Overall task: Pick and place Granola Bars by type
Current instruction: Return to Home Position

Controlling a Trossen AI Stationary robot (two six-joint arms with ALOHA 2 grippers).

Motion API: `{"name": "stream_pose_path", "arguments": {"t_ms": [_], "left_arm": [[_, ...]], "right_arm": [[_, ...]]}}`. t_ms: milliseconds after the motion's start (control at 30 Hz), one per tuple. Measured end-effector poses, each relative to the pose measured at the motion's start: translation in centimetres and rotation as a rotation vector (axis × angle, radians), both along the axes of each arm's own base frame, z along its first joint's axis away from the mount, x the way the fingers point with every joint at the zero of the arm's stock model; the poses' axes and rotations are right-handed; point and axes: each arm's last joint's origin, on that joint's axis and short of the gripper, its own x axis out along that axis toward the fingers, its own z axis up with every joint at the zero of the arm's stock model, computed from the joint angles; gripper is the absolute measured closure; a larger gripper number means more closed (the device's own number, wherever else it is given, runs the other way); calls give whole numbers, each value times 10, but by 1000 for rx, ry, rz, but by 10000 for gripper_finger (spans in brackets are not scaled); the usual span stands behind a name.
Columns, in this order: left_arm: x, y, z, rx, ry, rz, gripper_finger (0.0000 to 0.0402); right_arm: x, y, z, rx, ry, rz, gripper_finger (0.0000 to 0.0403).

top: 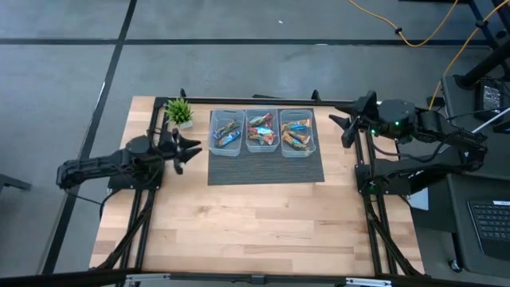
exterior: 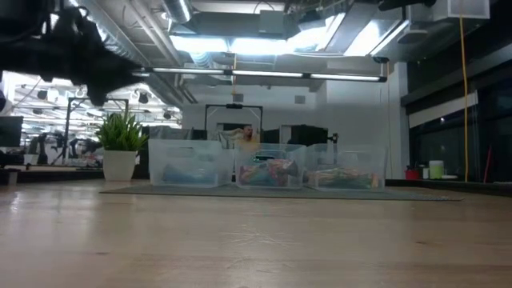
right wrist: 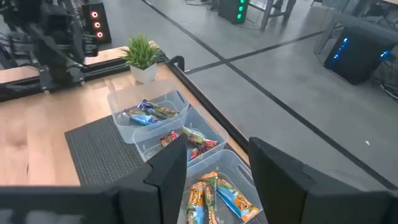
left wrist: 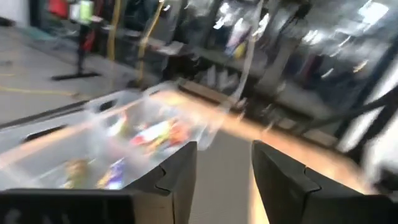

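Note:
Granola bars in shiny wrappers lie inside three clear bins on a dark mat: blue ones in the left bin, red ones in the middle bin, orange-green ones in the right bin. My left gripper hovers left of the bins, open and holding nothing. My right gripper hovers right of the bins, open and holding nothing. The right wrist view shows the bars in the nearest bin, orange-green bars. The left wrist view shows the bins blurred.
A small potted plant stands at the far left corner of the mat. Bare wood table stretches in front of the mat toward the near edge. The arm bases stand at the table's left and right sides.

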Motion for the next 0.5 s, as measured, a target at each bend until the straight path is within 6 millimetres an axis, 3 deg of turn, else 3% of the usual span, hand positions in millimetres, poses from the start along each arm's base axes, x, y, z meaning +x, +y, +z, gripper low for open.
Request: {"name": "stream_pose_path", "arguments": {"t_ms": [167, 500], "left_arm": [[5, 0, -12, 106, 168, 4, 264], [7, -3, -15, 264, 246, -65, 278]], "right_arm": [[-1, 1, -1, -20, 32, 19, 229], [-1, 1, -2, -17, 35, 19, 229]]}}
